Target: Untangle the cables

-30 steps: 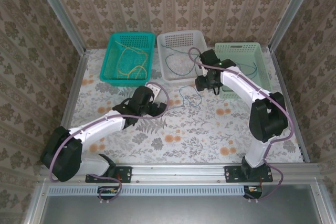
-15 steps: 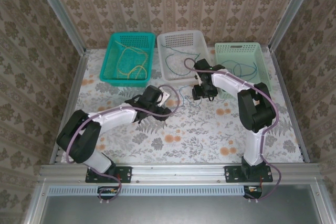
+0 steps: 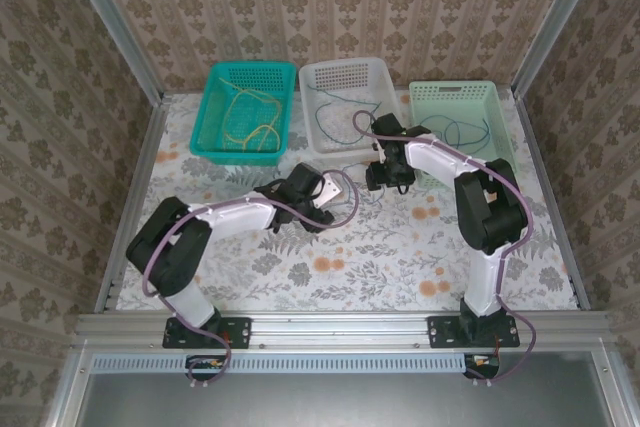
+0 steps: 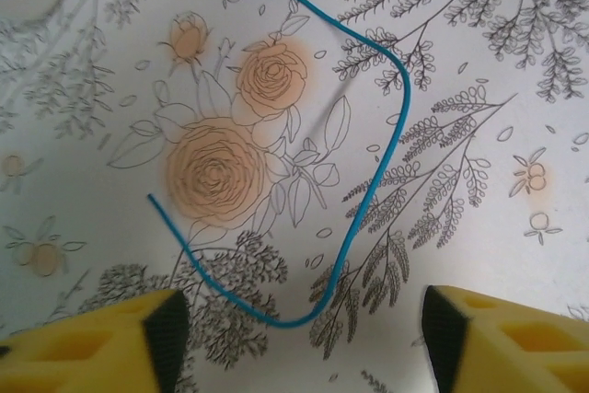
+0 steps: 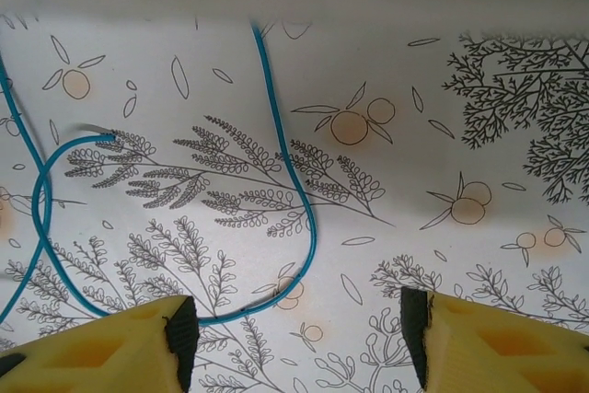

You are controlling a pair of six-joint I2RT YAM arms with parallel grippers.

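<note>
now the left gripper (image 4: 304,329) has swung right across the table, jaws narrowing yet empty, straddling the loose blue cable (image 4: 363,218). beyond it, the right gripper (image 5: 296,338) hovers half-open, empty. grasp looks imminent.

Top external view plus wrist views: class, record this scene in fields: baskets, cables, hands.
Baskets: teal plastic basket, white plastic basket, pale green plastic basket, side by side at the far edge
In teal basket: thin yellow cable
On floral tablecloth: thin blue cable, loose curves
Left hand: open, over blue cable
Right hand: open, over blue cable
</note>
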